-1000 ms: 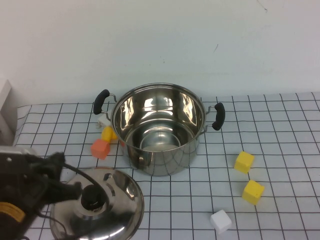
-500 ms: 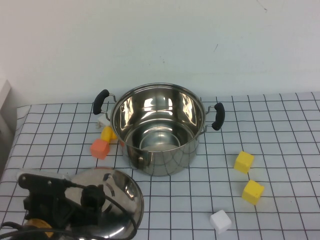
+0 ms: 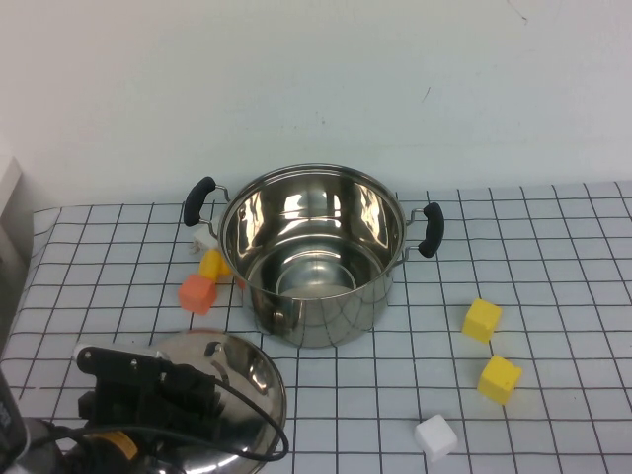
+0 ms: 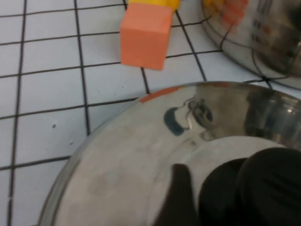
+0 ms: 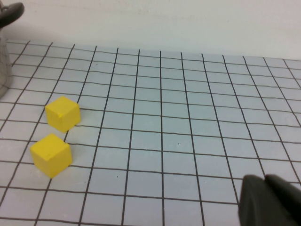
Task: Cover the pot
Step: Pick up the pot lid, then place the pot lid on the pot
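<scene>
The steel pot (image 3: 316,257) stands open and upright at the table's middle, with a black handle on each side. Its wall also shows in the left wrist view (image 4: 263,33). The domed steel lid (image 3: 242,380) lies flat on the table in front of the pot, to its left. My left gripper (image 3: 163,390) is over the lid and hides the knob in the high view. In the left wrist view the black knob (image 4: 268,188) fills the space beside one dark finger (image 4: 181,197), apart from it; the gripper is open. My right gripper (image 5: 268,197) is shut and empty, well above the grid cloth.
An orange cube (image 3: 197,293) and a yellow cube (image 3: 213,264) sit left of the pot, behind the lid. Two yellow cubes (image 3: 482,320) (image 3: 500,378) and a white cube (image 3: 435,436) lie at the front right. The table's left edge is close to the lid.
My left arm has moved right across the lid; its gripper now covers the knob, which showed beside it before. The pot, lid and cubes have not moved.
</scene>
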Robot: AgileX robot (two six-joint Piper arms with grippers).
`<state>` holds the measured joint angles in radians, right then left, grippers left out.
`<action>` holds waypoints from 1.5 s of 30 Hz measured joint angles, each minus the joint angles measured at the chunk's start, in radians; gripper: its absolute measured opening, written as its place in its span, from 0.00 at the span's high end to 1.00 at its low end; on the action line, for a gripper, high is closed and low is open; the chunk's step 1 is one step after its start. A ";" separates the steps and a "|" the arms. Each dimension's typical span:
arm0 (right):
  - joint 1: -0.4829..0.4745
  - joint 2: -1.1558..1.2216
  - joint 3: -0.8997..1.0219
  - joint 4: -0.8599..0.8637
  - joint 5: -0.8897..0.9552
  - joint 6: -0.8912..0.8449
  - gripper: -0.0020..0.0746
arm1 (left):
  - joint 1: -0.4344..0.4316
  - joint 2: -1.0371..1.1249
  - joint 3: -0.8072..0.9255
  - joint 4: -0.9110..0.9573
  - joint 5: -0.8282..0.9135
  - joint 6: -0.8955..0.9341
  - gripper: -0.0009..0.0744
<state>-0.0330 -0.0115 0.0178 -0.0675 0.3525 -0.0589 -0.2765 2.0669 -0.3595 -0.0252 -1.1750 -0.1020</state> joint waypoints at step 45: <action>0.000 0.000 0.000 0.000 0.000 0.003 0.96 | -0.089 -0.477 -0.810 0.013 1.234 -0.050 0.55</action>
<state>-0.0330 -0.0115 0.0178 -0.0675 0.3525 -0.0558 -0.3659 1.5901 -1.1695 -0.0126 0.0592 -0.1524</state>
